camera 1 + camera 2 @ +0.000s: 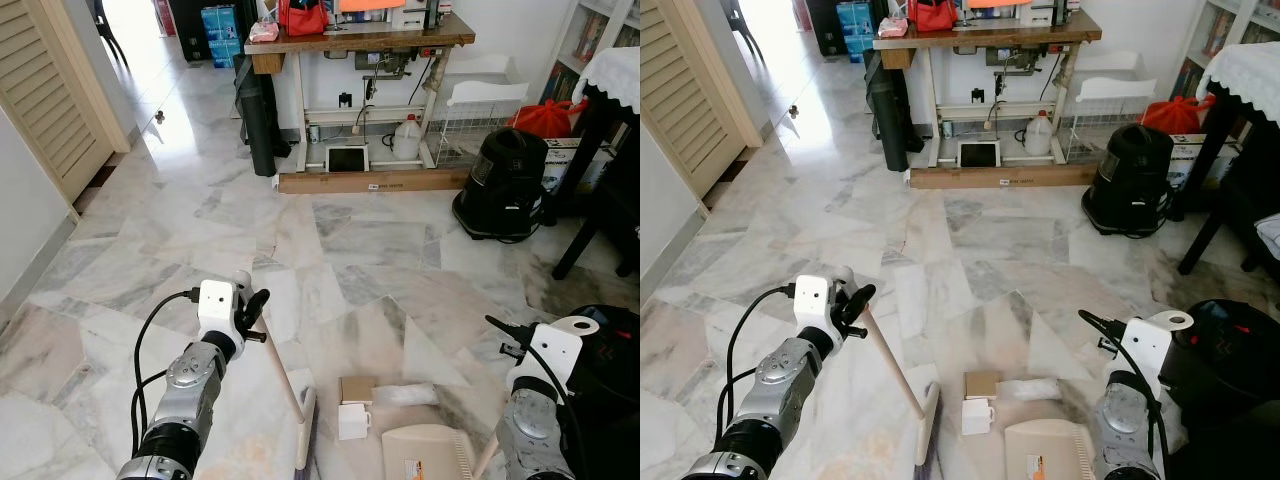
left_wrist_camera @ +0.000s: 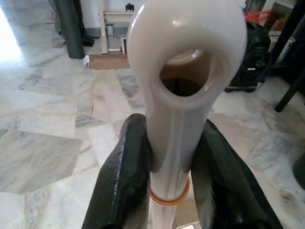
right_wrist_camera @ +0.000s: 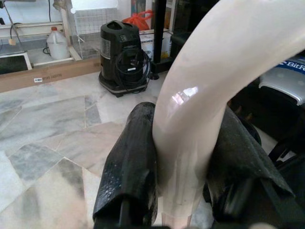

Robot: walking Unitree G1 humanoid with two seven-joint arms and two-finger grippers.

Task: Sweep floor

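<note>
Broom (image 1: 285, 385) sits at our 6 o'clock, handle slanting up toward 10 o'clock into our left claw (image 1: 252, 315), head low on the marble floor (image 1: 330, 250). Left claw's fingers (image 2: 125, 176) are closed tight on the cream handle near its hanging loop. Right claw (image 3: 183, 157) is clamped on the dustpan's (image 1: 428, 452) cream handle, pan resting flat at 5 o'clock. Debris: brown card (image 1: 356, 388), white box (image 1: 352, 421) and crumpled wrapper (image 1: 405, 394), just beside the pan's mouth.

Risks, as we judge them: grip is at the very top of the handle, so the head could swing wide and flick debris past the pan; pan could skid on slick marble; black bin (image 1: 610, 370) is close at our 4 o'clock, elbow could bump it.

Left arm is stretched forward, forearm raised, wrist bent inward. Right arm is bent close to our body, wrist up.
</note>
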